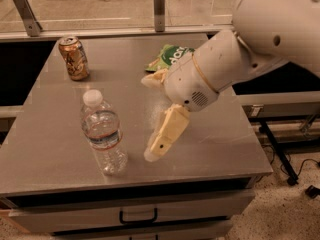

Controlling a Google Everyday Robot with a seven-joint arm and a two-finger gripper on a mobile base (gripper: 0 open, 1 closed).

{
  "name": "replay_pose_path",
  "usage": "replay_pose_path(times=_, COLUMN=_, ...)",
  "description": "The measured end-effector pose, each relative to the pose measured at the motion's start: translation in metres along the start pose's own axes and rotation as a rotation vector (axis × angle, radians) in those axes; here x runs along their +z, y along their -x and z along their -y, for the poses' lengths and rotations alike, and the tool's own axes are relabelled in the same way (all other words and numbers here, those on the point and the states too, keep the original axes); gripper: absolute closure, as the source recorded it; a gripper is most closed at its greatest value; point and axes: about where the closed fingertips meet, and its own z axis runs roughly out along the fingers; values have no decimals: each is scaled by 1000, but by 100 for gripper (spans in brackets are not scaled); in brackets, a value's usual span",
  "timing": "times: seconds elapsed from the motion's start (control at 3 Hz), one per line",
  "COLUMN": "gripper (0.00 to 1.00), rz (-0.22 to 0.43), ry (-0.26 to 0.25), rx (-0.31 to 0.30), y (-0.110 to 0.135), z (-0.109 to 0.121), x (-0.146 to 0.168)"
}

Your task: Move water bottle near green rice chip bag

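Task barely begun: water bottle (103, 134) not yet grasped, still far from the bag.
The bottle stands upright near the front edge of the table (50, 154), well apart from the green rice chip bag (172, 58) at the back, which is partly hidden by the arm. The gripper (154, 116) hangs low just beside the bottle, jaws spread, holding nothing. Grasp, carry and set-down all remain. The drink can (74, 58) sits at the back corner.
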Motion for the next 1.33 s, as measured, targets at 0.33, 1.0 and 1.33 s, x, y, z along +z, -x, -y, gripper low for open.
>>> replay_pose_path(times=0.33, gripper=0, rz=130, ry=40, rx=-6, y=13, z=-12, x=29)
replay_pose_path(times=1.0, gripper=16, rz=376, ry=92, rx=49, y=50, z=-25, x=66)
replay_pose_path(times=1.33, gripper=40, rz=453, ry=115, rx=79, y=65, z=-31, x=76)
